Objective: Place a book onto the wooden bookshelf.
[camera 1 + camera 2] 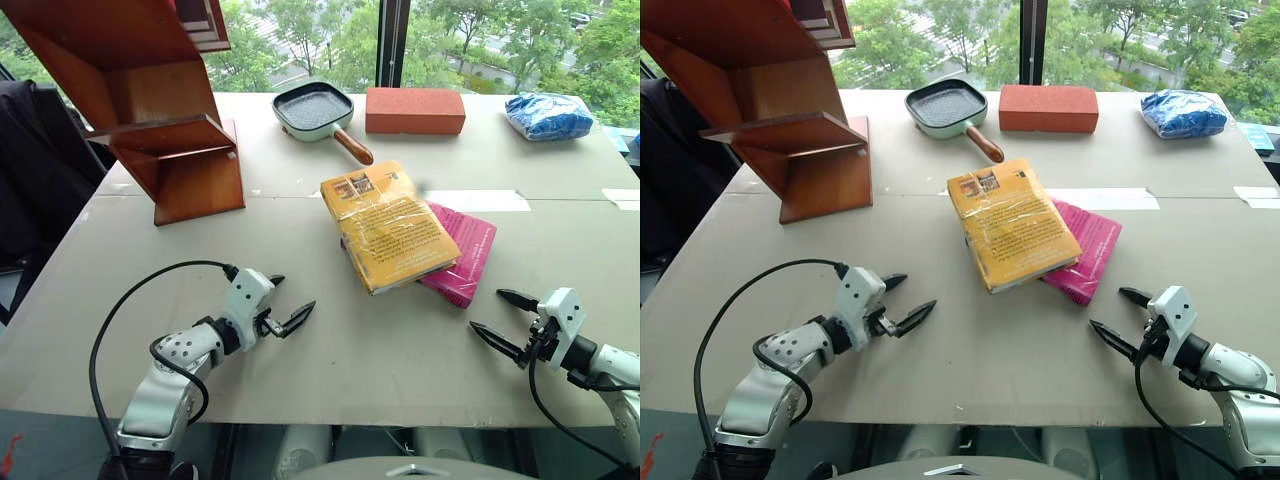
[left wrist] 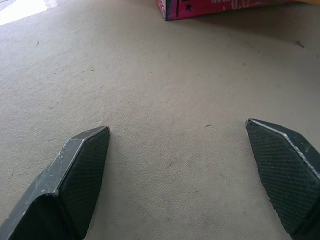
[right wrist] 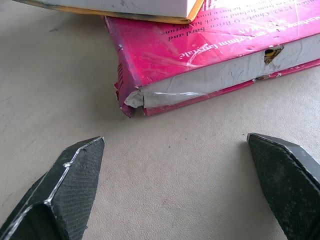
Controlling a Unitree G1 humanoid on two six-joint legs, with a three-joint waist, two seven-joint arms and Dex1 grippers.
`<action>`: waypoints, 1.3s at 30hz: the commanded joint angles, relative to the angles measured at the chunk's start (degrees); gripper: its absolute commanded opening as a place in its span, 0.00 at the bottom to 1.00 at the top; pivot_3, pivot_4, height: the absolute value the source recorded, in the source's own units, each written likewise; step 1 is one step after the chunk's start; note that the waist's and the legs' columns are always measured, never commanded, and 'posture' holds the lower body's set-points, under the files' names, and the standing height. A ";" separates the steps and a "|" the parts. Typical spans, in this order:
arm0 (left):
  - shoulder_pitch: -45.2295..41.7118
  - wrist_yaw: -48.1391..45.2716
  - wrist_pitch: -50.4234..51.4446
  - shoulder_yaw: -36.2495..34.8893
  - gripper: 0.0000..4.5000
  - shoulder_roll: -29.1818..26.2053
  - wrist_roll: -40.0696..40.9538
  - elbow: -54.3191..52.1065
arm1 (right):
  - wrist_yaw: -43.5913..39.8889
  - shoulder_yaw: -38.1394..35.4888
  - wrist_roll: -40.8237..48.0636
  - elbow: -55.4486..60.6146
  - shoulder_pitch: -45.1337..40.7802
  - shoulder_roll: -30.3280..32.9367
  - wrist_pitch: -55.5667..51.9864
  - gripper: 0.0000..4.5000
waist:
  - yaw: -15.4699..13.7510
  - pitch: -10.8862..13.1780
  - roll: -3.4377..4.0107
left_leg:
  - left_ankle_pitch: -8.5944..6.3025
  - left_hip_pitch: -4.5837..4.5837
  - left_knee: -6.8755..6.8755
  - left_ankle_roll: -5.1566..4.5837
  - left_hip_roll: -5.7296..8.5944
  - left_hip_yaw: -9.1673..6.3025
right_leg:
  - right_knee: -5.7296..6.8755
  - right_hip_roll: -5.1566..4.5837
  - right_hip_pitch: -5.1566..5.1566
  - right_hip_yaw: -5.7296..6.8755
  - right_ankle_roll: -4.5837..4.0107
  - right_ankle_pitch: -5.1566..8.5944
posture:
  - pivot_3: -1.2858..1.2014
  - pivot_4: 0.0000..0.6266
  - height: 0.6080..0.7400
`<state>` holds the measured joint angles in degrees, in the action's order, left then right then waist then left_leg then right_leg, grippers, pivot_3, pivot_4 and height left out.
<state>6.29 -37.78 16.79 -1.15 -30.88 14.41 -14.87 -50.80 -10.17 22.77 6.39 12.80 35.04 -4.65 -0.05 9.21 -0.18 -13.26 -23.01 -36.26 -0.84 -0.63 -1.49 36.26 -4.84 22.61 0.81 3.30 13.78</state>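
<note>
Both tools, left tool [image 1: 283,303] and right tool [image 1: 507,322], hover wide and empty over the bench [image 1: 300,360]; approach stage; next, grasp the yellow-orange book [image 1: 385,225] lying on the pink book [image 1: 462,255], then carry it to the wooden bookshelf [image 1: 150,100].

Printed text on both books.

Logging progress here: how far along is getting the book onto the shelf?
Nothing done yet. The yellow book lies on the pink book on the table. Left gripper and right gripper are open, empty. Grasping, carrying to the bookshelf remain.
</note>
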 commanded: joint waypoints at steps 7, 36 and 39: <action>9.67 1.30 2.28 -0.09 0.99 0.77 1.62 -8.54 | -5.05 -4.55 2.39 -5.09 2.35 0.82 4.40 1.00 | -0.10 0.15 -0.08 | 0.14 -0.22 0.06 -0.24 0.00 0.04 | -0.41 0.01 0.02 -0.03 0.02 0.01 | 0.52 0.24 1.00; -16.75 -3.61 32.09 -0.10 0.99 5.99 26.80 4.78 | 0.94 -23.49 24.60 32.41 18.32 5.45 -10.08 1.00 | -1.58 0.17 -0.05 | 0.17 -0.70 -0.61 -0.29 0.14 -0.30 | -0.08 0.81 0.11 0.05 0.15 -0.03 | 0.52 0.24 1.00; -21.86 -4.22 34.28 2.48 0.99 8.89 27.28 8.29 | 3.36 -25.30 28.99 37.32 20.09 4.73 -12.43 1.00 | -1.99 0.18 -0.07 | 0.18 -0.73 -0.67 -0.29 0.19 -0.31 | -0.07 0.78 0.09 0.02 0.15 -0.03 | 0.52 0.24 1.00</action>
<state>-14.41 -40.62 49.26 -1.31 -23.17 40.69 -7.79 -48.88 -32.86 48.51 40.02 32.33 40.13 -16.10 -2.03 9.38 -0.25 -13.09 -23.76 -36.99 -1.14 -0.43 -1.81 36.19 -4.06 22.70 0.81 3.45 13.75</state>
